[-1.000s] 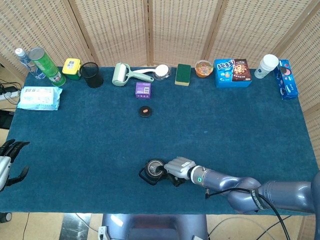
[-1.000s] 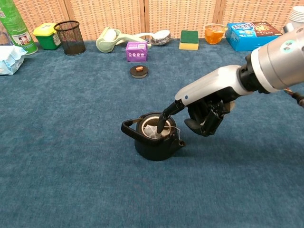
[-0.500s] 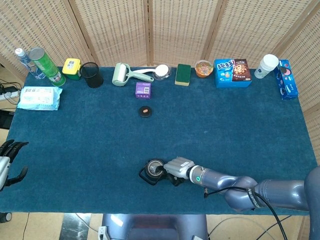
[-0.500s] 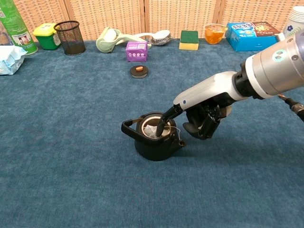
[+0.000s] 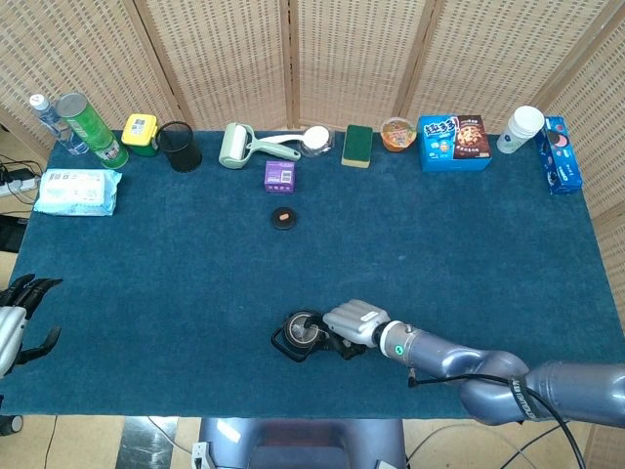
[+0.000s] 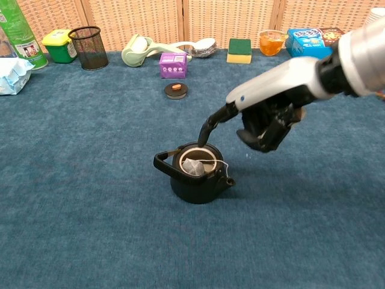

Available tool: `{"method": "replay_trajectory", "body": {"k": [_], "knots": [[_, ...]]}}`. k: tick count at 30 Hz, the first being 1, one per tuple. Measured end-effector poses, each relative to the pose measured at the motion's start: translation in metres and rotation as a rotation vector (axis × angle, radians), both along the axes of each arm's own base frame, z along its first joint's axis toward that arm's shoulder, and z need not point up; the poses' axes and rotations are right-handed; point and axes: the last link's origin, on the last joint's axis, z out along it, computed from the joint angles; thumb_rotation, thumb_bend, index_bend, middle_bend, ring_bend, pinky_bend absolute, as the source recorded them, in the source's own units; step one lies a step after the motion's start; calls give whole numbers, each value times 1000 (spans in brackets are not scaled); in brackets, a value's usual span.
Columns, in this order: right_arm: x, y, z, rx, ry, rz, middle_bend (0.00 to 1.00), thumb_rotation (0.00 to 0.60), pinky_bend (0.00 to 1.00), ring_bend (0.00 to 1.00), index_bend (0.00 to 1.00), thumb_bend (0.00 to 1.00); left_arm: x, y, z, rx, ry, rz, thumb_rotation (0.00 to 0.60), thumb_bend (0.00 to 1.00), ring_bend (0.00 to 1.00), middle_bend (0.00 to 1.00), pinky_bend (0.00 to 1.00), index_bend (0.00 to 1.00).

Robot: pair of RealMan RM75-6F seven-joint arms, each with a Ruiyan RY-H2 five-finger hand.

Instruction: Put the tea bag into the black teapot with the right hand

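Right hand (image 6: 264, 123) raised just above and beside the teapot (image 6: 194, 178), one finger stretched down toward the open mouth without touching, the rest curled in under the palm, holding nothing. Directly below that fingertip: tea bag (image 6: 194, 168) lying inside the pot, pale against the dark wall, with its string (image 6: 220, 162) draped over the rim on the side nearer the hand. Farther out beyond the hand, toward the back of the worktop (image 6: 90, 229): small round lid (image 6: 176, 90), then a purple box (image 6: 172, 64). Far off on the opposite side, at the worktop's edge: left hand (image 5: 18, 318), fingers spread, empty.

Step in hand, by the look of it: release done, bag delivered, hand clearing off. Next move likely calls for lifting straight up and away, avoiding a snag on the string and a knock on the handle, which could drag the bag back out or tip the pot.
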Motion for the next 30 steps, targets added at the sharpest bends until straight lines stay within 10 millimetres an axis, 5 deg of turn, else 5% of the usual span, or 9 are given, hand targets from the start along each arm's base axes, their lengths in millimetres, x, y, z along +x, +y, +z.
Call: {"method": "replay_trajectory", "body": {"k": [16,22,30], "knots": [[-39,-12,45,-190,-174,-86,993,600,999,1000,160,814,2,6,-7,2,-9,15,600,450,84,181,162,157],[-56,-18,58,-277,-213,-73,871,600,893,974,160,757,2,9,-9,16,-14,17,600,451,85,181,162,157],[-78,-23,66,-452,-237,-7,680,600,746,810,161,702,-1,11,-11,39,-25,27,600,450,85,181,161,158]]}}
